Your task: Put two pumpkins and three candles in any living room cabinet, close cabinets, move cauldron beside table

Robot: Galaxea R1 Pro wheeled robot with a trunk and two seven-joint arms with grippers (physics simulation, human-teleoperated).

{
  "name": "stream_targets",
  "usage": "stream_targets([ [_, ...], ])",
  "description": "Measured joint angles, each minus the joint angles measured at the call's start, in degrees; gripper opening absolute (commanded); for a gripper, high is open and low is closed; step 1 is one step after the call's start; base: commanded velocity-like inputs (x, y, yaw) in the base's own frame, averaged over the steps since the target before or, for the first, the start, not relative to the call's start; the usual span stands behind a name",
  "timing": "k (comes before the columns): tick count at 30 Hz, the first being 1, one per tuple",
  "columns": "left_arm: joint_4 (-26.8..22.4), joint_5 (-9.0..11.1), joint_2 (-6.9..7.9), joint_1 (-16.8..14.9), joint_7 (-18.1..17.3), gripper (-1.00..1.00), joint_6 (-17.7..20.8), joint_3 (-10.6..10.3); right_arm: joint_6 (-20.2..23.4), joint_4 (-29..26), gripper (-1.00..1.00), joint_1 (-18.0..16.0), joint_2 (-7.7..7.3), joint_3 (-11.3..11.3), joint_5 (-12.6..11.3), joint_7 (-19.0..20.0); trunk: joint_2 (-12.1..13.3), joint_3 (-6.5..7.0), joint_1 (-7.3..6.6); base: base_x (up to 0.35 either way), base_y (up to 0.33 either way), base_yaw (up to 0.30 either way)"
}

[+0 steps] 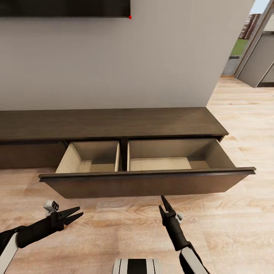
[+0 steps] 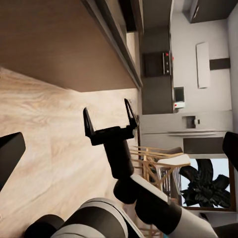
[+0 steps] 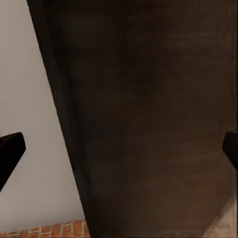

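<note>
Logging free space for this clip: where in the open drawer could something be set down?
The cabinet drawer is pulled out. Both beige compartments look bare: the narrower left one and the wider right one, split by a dark divider. The cabinet top is bare too. The left gripper and right gripper hang before the drawer front.

Pale wood-plank floor (image 1: 243, 125) runs across the room and past the corner of a plain grey-white wall (image 1: 152, 57); a dark flat panel (image 1: 64, 7) hangs at the wall's upper edge with a small red dot at its lower right corner. Beyond the wall corner an angled grey door or panel (image 1: 258, 62) and a strip of green outdoors show. The left wrist view takes in a far kitchen area: dark built-in oven (image 2: 157, 63), grey cupboards (image 2: 203, 64), light wooden chairs (image 2: 158, 168) and a dark leafy plant (image 2: 203, 186) by a window.
</note>
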Motion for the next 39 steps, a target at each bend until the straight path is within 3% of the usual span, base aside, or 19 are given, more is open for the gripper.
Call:
stream_targets([
  [5,0.1,-0.1,0.01,0.0,0.5,1.00,0.8,-0.1,12.6,-0.2,1.00,-0.4,0.08,0.0,0.0,-9.0,0.1,0.88,-0.11,-0.003,0.000,0.000],
  [8,0.1,0.0,0.23,0.0,0.6,1.00,1.5,0.0,15.5,-0.1,1.00,-1.4,-0.31,0.0,-0.2,-14.9,0.1,1.54,-0.19,0.000,0.000,0.000],
  [12,0.2,-0.2,0.55,0.0,0.6,1.00,2.0,0.1,20.0,-1.1,1.00,-1.1,-1.36,0.1,-0.1,-17.7,0.1,2.43,-0.29,0.000,0.000,0.000],
  [13,0.2,-0.9,0.63,0.0,0.7,1.00,2.3,0.1,23.2,-1.9,1.00,-1.1,-2.92,0.1,0.0,-18.1,0.2,2.65,-0.31,0.000,0.000,0.000],
  [17,0.2,-3.1,0.73,0.0,0.7,1.00,2.9,0.1,26.8,-2.8,1.00,-0.1,-7.35,0.1,-0.1,-18.3,0.2,3.54,-0.42,0.000,0.000,0.000],
  [22,-0.4,-12.3,0.61,0.0,0.7,1.00,3.5,0.2,33.3,-3.6,1.00,4.7,-13.27,0.5,0.3,-18.2,0.3,4.64,-0.55,0.000,0.000,0.000],
  [23,-0.4,-13.2,0.60,0.0,0.7,1.00,3.5,0.2,33.5,-3.6,1.00,5.2,-13.70,0.5,0.2,-18.2,0.3,4.87,-0.57,0.000,0.000,0.000],
  [24,-0.4,-16.0,0.53,0.0,0.7,1.00,3.5,0.2,33.7,-3.6,1.00,6.2,-14.51,0.4,0.3,-18.0,0.3,5.09,-0.60,0.000,0.000,0.000],
  [29,-0.3,-24.1,0.24,0.0,0.7,1.00,3.5,0.3,34.0,-2.8,1.00,7.6,-15.50,0.3,0.2,-17.7,0.4,6.20,-0.73,0.000,0.000,0.000],
  [32,-0.3,-26.2,0.15,0.0,0.7,1.00,3.4,0.4,33.9,-2.1,1.00,7.8,-15.60,0.3,0.3,-17.8,0.4,6.87,-0.80,0.000,0.000,0.000],
  [39,-0.3,-26.8,0.21,0.0,0.7,1.00,3.4,0.5,33.9,2.6,1.00,7.9,-15.55,0.5,0.3,-18.1,2.1,8.25,-1.76,0.000,0.000,0.000],
])
